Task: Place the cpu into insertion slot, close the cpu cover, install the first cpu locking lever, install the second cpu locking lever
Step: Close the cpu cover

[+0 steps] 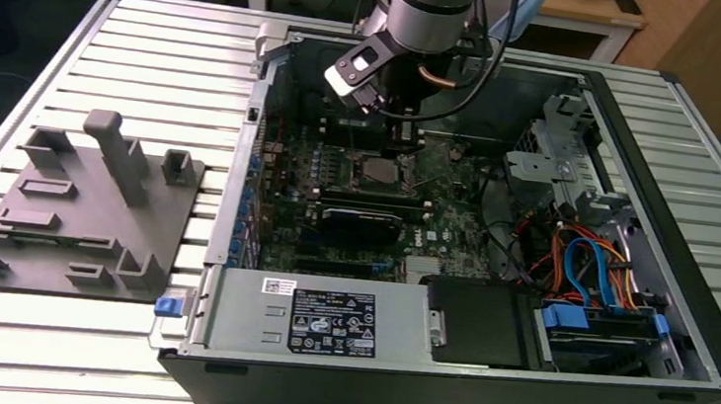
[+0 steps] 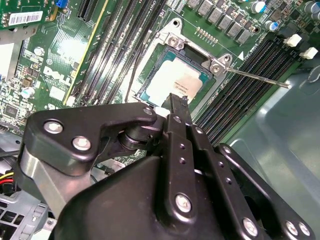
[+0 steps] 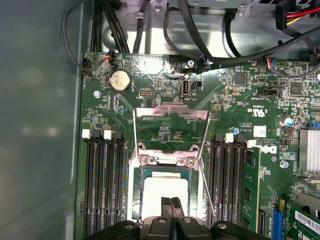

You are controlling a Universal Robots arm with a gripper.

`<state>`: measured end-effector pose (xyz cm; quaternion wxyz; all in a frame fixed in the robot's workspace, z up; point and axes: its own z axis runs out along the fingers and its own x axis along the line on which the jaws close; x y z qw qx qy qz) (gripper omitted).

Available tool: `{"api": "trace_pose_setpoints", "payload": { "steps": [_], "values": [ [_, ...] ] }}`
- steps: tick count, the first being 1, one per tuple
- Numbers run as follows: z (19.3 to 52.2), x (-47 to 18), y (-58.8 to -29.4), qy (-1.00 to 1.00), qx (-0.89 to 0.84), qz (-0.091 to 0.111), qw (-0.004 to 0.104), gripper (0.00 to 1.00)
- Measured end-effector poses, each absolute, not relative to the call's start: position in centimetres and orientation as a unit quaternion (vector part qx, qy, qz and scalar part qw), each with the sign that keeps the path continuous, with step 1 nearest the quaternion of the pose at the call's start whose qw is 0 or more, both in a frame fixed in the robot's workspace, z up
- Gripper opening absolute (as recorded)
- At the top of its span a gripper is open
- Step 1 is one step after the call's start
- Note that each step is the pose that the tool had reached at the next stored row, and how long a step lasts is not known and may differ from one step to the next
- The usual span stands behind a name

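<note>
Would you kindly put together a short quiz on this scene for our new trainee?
1. True or false: the cpu cover is closed down over the cpu.
2. Where is the hand? A) above the cpu B) above the grey fixture plate C) above the drive cage
3. Fill in: the hand's fingers are ____ (open or shut).

Key: 1 false, the cover is raised and the cpu's metal top is exposed; 2 A; 3 shut.
</note>
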<state>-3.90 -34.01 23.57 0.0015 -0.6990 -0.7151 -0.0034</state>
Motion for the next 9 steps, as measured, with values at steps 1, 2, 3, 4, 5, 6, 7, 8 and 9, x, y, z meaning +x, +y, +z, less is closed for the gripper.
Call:
{"api": "trace_pose_setpoints", "payload": {
  "steps": [1, 2, 3, 4, 5, 6, 7, 8, 9],
  "values": [
    [23.58, -3.9, -34.01, -0.715, -0.699, -0.003, 0.001, 0.1],
    [23.6, -3.9, -34.01, -0.715, -0.699, -0.003, 0.001, 0.1],
    [23.67, -3.9, -34.01, -0.715, -0.699, -0.003, 0.001, 0.1],
    [23.77, -3.91, -34.01, -0.715, -0.699, -0.003, 0.001, 0.1],
    [23.89, -3.9, -34.01, -0.715, -0.699, -0.003, 0.001, 0.1],
    [24.04, -3.91, -34.01, -0.715, -0.699, -0.003, 0.001, 0.1],
    [24.17, -3.9, -34.01, -0.715, -0.699, -0.003, 0.001, 0.1],
    [24.3, -3.9, -34.01, -0.715, -0.699, -0.003, 0.001, 0.1],
    [24.45, -3.91, -34.01, -0.715, -0.699, -0.003, 0.001, 0.1]
  ]
}}
